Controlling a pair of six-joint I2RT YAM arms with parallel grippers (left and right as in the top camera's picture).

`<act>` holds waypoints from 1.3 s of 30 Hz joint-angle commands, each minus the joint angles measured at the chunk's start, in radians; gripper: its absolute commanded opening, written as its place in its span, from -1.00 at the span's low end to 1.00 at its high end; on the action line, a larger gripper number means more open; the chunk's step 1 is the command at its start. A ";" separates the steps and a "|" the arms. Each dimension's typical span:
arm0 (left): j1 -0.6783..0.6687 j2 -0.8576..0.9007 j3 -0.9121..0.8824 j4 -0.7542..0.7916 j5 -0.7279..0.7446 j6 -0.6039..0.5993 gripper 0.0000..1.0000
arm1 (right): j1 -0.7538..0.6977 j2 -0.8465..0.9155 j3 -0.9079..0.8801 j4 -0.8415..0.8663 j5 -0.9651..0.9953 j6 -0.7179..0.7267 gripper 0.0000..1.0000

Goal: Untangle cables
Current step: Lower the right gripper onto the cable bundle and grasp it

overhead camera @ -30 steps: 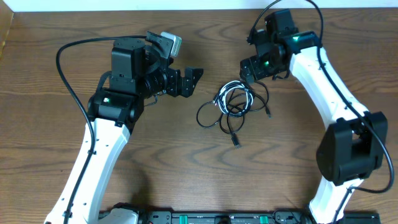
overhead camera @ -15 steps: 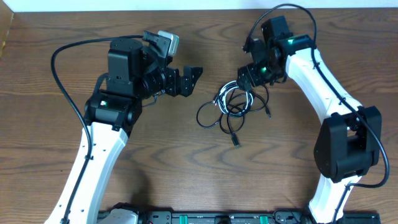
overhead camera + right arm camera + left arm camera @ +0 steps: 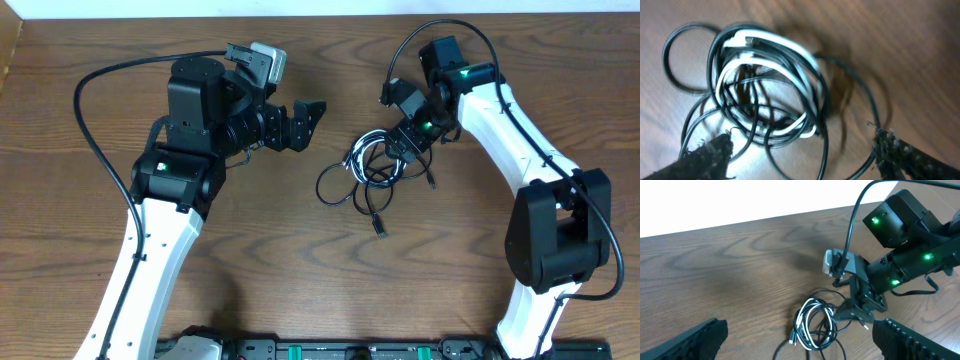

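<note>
The cables (image 3: 373, 163) lie in one tangle on the wooden table, black loops wound with one white cord. A black plug end (image 3: 381, 228) trails toward the front. My right gripper (image 3: 404, 143) hangs open low over the tangle's right edge. In the right wrist view the coil (image 3: 770, 75) fills the frame and black strands run between the fingertips (image 3: 705, 157) of that gripper (image 3: 805, 160), with nothing clamped. My left gripper (image 3: 312, 125) is open, raised to the left of the tangle. In its own view it (image 3: 805, 345) looks down on the cables (image 3: 815, 327) and the right gripper (image 3: 860, 307).
A light wall or edge (image 3: 320, 8) runs along the far side of the table (image 3: 260, 250). Thick black arm wires arc over both arms, one above the left shoulder (image 3: 90, 110) and one above the right wrist (image 3: 440, 28).
My right gripper has swung down and toward the front, onto the right edge of the tangle, with its wrist turned. The left arm has crept slightly up. The cables lie as before.
</note>
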 commanded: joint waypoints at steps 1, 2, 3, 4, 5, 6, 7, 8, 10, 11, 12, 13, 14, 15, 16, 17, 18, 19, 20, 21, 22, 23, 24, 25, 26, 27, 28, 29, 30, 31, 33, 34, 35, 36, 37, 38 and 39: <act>-0.003 -0.022 0.026 -0.003 -0.008 -0.009 0.96 | 0.004 0.008 -0.045 0.040 -0.013 -0.034 0.57; -0.003 -0.025 0.026 -0.003 -0.008 -0.009 0.96 | 0.004 0.008 -0.063 0.057 -0.013 -0.031 0.58; -0.003 -0.027 0.026 -0.004 -0.009 -0.009 0.96 | 0.004 0.008 -0.076 0.068 -0.013 -0.026 0.62; -0.003 -0.031 0.026 -0.003 -0.009 -0.009 0.96 | 0.004 0.008 -0.086 0.078 -0.013 -0.024 0.64; -0.003 -0.034 0.026 -0.003 -0.009 -0.009 0.96 | 0.005 0.008 -0.096 0.086 -0.013 -0.023 0.65; -0.003 -0.039 0.026 -0.003 -0.009 -0.009 0.96 | 0.005 0.008 -0.105 0.092 -0.013 -0.023 0.60; -0.003 -0.040 0.026 -0.003 -0.009 -0.009 0.96 | 0.005 0.008 -0.110 0.094 -0.013 -0.022 0.58; -0.003 -0.044 0.026 -0.003 -0.009 -0.009 0.96 | 0.005 0.008 -0.114 0.096 -0.013 -0.018 0.57; -0.003 -0.049 0.026 -0.003 -0.009 -0.009 0.96 | 0.005 0.008 -0.124 0.105 -0.013 -0.016 0.39; -0.003 -0.050 0.026 -0.003 -0.009 -0.009 0.96 | 0.005 0.008 -0.129 0.110 -0.013 -0.016 0.28; -0.003 -0.052 0.026 -0.003 -0.009 -0.009 0.96 | 0.005 0.008 -0.135 0.116 -0.014 -0.015 0.17; -0.003 -0.053 0.026 -0.003 -0.009 -0.009 0.96 | 0.005 0.008 -0.139 0.118 -0.014 -0.011 0.14; -0.003 -0.055 0.026 -0.003 -0.008 -0.010 0.96 | 0.005 0.008 -0.144 0.124 -0.014 -0.008 0.16; -0.003 -0.055 0.026 -0.003 -0.008 -0.010 0.96 | 0.005 0.008 -0.148 0.127 -0.014 -0.008 0.20; -0.003 -0.056 0.026 -0.004 -0.008 -0.010 0.96 | 0.005 0.008 -0.153 0.131 -0.014 -0.008 0.27; -0.003 -0.057 0.026 -0.004 -0.008 -0.013 0.96 | 0.005 0.008 -0.156 0.134 -0.014 -0.005 0.33; -0.003 -0.057 0.026 -0.004 -0.008 -0.013 0.96 | 0.005 0.008 -0.160 0.139 -0.014 -0.001 0.33; -0.004 -0.059 0.026 -0.004 -0.008 -0.013 0.96 | 0.005 0.008 -0.164 0.144 -0.014 0.000 0.33; -0.004 -0.061 0.026 -0.004 -0.008 -0.013 0.96 | 0.005 0.008 -0.170 0.149 -0.014 0.000 0.28; -0.004 -0.063 0.026 -0.004 -0.008 -0.013 0.96 | 0.005 0.008 -0.174 0.154 -0.014 0.000 0.21; -0.004 -0.064 0.026 -0.004 -0.008 -0.013 0.96 | 0.005 0.008 -0.181 0.163 -0.014 0.000 0.09; -0.004 -0.065 0.026 -0.004 -0.008 -0.013 0.96 | 0.005 0.008 -0.186 0.169 -0.014 0.003 -0.02; -0.004 -0.066 0.026 -0.004 -0.008 -0.013 0.96 | 0.005 0.008 -0.191 0.177 -0.014 0.012 -0.11; -0.004 -0.068 0.026 -0.004 -0.008 -0.013 0.96 | 0.005 0.008 -0.196 0.187 -0.014 0.022 -0.16; -0.004 -0.068 0.026 -0.005 -0.008 -0.013 0.96 | 0.005 0.008 -0.200 0.196 -0.016 0.029 -0.16; -0.004 -0.068 0.026 -0.005 -0.008 -0.013 0.95 | 0.005 0.008 -0.202 0.200 -0.022 0.029 -0.14; -0.004 -0.068 0.026 -0.007 -0.008 -0.013 0.96 | 0.005 0.008 -0.202 0.203 -0.025 0.029 -0.15; -0.004 -0.068 0.026 -0.008 -0.008 -0.013 0.95 | 0.005 0.008 -0.202 0.204 -0.027 0.029 -0.22; -0.004 -0.068 0.026 -0.010 -0.008 -0.013 0.96 | 0.005 0.008 -0.202 0.208 -0.032 0.029 -0.49; -0.004 -0.068 0.026 -0.011 -0.008 -0.013 0.96 | 0.005 0.008 -0.202 0.211 -0.033 0.030 -0.58; -0.004 -0.068 0.026 -0.011 -0.008 -0.013 0.96 | 0.005 0.008 -0.203 0.222 -0.036 0.048 -0.63; -0.004 -0.068 0.026 -0.011 -0.008 -0.013 0.96 | 0.005 0.008 -0.202 0.233 -0.036 0.064 -0.63; -0.004 -0.068 0.026 -0.011 -0.008 -0.013 0.96 | 0.005 0.008 -0.202 0.246 -0.036 0.083 -0.67; -0.004 -0.068 0.026 -0.011 -0.008 -0.013 0.96 | 0.005 0.008 -0.202 0.260 -0.036 0.101 -0.74; -0.004 -0.068 0.026 -0.011 -0.008 -0.012 0.96 | 0.005 0.008 -0.202 0.272 -0.036 0.113 -0.82; -0.004 -0.068 0.026 -0.011 -0.008 -0.012 0.95 | 0.005 0.008 -0.202 0.282 -0.036 0.124 -0.93; -0.004 -0.068 0.026 -0.011 -0.009 -0.012 0.96 | 0.005 0.008 -0.202 0.293 -0.036 0.134 -0.98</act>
